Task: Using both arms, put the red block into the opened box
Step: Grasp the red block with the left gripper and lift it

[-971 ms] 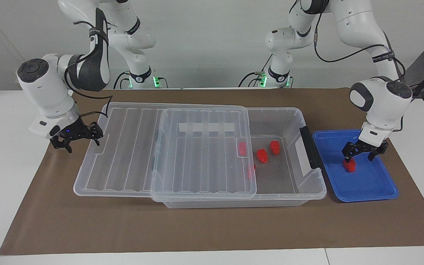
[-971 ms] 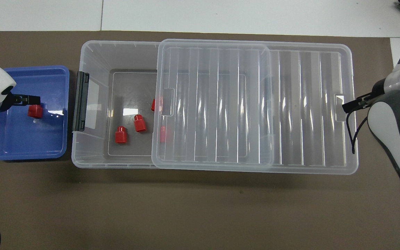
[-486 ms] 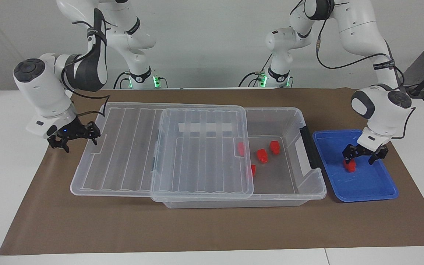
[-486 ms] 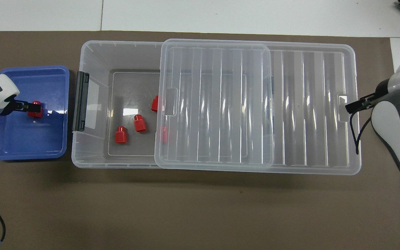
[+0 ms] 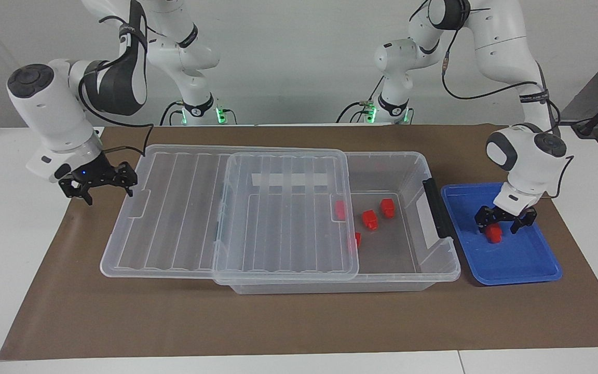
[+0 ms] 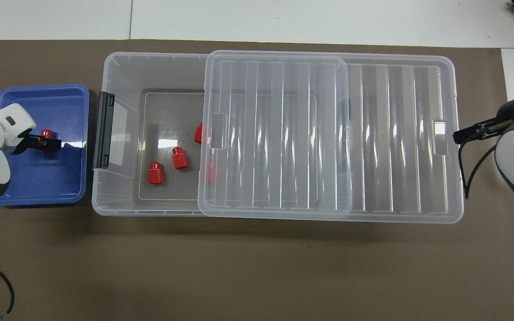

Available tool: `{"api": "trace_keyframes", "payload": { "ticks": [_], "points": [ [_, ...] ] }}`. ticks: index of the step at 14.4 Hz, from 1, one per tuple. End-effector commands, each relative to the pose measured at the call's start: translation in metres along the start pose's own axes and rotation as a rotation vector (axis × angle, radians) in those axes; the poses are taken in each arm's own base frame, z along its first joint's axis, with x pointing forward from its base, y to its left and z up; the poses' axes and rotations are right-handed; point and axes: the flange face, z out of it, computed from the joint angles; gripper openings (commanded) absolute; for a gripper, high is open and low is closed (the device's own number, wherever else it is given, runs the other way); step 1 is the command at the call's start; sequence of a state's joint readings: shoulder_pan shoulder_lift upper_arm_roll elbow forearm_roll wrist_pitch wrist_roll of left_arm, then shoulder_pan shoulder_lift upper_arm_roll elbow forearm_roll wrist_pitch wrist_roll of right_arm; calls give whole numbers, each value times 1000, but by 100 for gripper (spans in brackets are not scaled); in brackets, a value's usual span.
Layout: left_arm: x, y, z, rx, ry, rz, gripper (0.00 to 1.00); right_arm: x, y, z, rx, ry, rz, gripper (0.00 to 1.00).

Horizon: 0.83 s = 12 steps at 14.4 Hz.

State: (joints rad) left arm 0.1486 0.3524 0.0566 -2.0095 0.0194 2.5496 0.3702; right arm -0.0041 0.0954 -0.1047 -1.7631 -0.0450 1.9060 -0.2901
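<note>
**Lid slid wider; last block about to be gripped**

Sliding toward the right arm's end, the lid (image 5: 226, 215) has uncovered more of the box (image 5: 408, 171). Right gripper (image 5: 97, 183) has drawn back from the lid's edge, jaws apart, holding nothing. Four blocks (image 5: 370, 219) lie in the box. Left gripper (image 5: 504, 221) has sunk, jaws apart, astride the red block (image 5: 494, 234) mid blue tray (image 5: 517, 272). Left: grip, carry, drop.

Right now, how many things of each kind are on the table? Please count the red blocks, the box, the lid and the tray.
Red blocks: 5, with 4 in the box and 1 in the tray
Box: 1
Lid: 1
Blue tray: 1
Total: 8
</note>
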Motion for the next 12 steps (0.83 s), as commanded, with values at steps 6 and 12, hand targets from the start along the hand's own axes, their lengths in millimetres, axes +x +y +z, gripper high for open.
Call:
{"api": "trace_keyframes", "payload": {
  "ticks": [6, 12],
  "points": [
    [-7, 4, 3, 0, -9, -11, 0, -21, -46, -72, 15, 65, 290, 99],
    [8, 2, -20, -24, -73, -13, 0, -24, -46, -122, 33, 53, 340, 100]
  ]
}}
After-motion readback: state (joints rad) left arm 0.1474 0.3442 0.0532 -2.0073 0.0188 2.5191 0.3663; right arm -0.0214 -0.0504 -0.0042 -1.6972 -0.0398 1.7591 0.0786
